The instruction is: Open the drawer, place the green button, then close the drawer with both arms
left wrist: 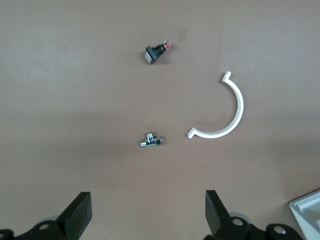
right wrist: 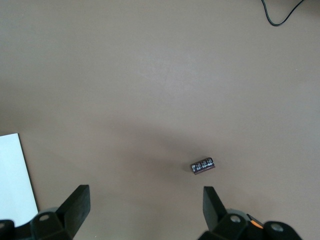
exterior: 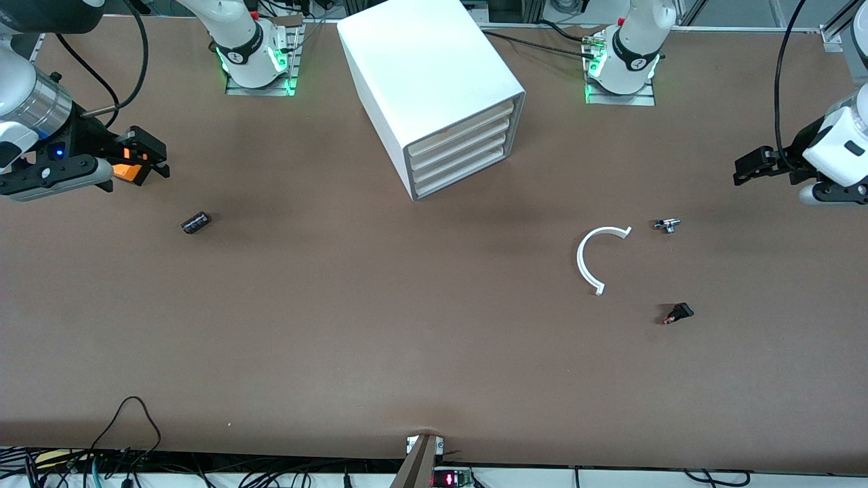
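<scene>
The white cabinet (exterior: 434, 74) stands at the table's back middle. Its four drawers are all shut, the lower ones (exterior: 460, 171) included. The button (exterior: 678, 313) lies toward the left arm's end, a small black square body with a reddish end. It also shows in the left wrist view (left wrist: 156, 51). My left gripper (exterior: 746, 169) is open and empty above the table at that end, and in its wrist view (left wrist: 148, 205) bare table shows between the fingers. My right gripper (exterior: 159, 163) is open above the right arm's end, also shown in its wrist view (right wrist: 145, 197).
A white half ring (exterior: 593, 261) and a small metal fitting (exterior: 668, 224) lie near the button. A dark cylinder (exterior: 196, 222) lies near the right gripper. Something orange (exterior: 125, 171) shows beside the right gripper. Cables run along the table's front edge.
</scene>
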